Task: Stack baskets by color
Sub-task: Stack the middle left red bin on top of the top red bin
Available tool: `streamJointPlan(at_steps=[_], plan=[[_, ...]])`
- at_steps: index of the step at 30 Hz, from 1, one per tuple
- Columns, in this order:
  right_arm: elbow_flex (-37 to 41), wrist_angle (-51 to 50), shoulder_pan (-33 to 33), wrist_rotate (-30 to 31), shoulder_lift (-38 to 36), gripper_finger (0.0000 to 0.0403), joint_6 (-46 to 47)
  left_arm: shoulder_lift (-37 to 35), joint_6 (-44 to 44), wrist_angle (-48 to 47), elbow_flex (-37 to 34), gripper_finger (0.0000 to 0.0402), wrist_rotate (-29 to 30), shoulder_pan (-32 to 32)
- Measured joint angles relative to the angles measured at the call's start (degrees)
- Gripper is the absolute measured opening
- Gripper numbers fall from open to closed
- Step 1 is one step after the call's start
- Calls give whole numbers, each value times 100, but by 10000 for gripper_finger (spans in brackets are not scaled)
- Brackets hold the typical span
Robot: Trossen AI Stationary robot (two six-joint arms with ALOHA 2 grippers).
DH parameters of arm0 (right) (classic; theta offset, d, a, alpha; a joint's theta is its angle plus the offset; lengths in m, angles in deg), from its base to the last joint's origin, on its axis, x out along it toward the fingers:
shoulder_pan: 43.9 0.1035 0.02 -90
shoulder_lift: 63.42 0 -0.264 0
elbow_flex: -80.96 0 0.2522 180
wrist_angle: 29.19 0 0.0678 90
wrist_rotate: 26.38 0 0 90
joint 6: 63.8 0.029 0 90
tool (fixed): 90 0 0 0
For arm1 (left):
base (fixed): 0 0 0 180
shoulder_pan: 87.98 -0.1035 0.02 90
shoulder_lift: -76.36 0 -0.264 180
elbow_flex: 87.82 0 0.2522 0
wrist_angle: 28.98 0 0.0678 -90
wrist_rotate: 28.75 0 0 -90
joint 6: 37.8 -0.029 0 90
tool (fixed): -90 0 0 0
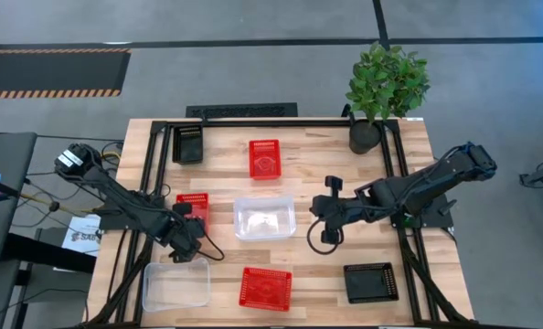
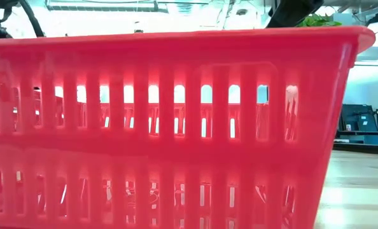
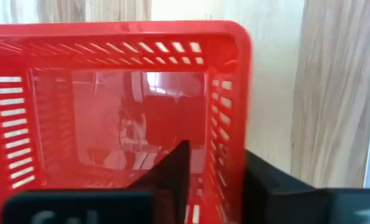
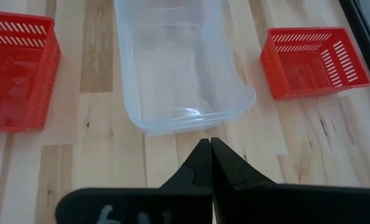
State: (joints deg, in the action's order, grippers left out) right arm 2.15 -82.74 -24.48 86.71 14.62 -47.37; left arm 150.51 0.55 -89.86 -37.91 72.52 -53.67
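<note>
From above, the left tool [image 1: 187, 222] sits at a red basket [image 1: 195, 208] near the left edge of the bench [image 1: 226, 160], with a second red basket [image 1: 264, 157] toward the far edge and a third red basket [image 1: 265, 288] at the near edge. Two clear baskets show, a middle clear basket [image 1: 264, 217] and a corner clear basket [image 1: 176, 285] at the near left corner; a far black basket [image 1: 188, 143] and a near black basket [image 1: 371, 282] sit at opposite corners, and a plant [image 1: 384, 87] stands at the far right corner. The right tool [image 1: 328, 212] waits beside the middle clear basket. The low view is filled by the wall of a red basket, likely the third one, so it hides almost all the rest. The left wrist view shows what the top view cannot: one finger [image 3: 172, 171] of the left tool is inside the red basket and the other is outside its wall, so the tool looks narrow on that wall, though I cannot tell if it grips yet. The right wrist view shows the right tool pinched shut and holding nothing. I think picking up a red basket is the step in hand. Next, the left tool must grip tight, lift, and set this basket down straight into another red one.
</note>
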Motion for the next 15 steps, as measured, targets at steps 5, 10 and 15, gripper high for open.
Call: streamJointPlan(at_steps=[5,10,15], plan=[[-2,-1,-10,-4,0,7,2,-9,-15,-444,181,8,44,-168],[-2,0,8,-42,0,7,10,-42,-393,-1181,674,2,221,-369],[-2,0,7,-50,0,7,22,-42,-964,-1848,1565,1,295,-756]])
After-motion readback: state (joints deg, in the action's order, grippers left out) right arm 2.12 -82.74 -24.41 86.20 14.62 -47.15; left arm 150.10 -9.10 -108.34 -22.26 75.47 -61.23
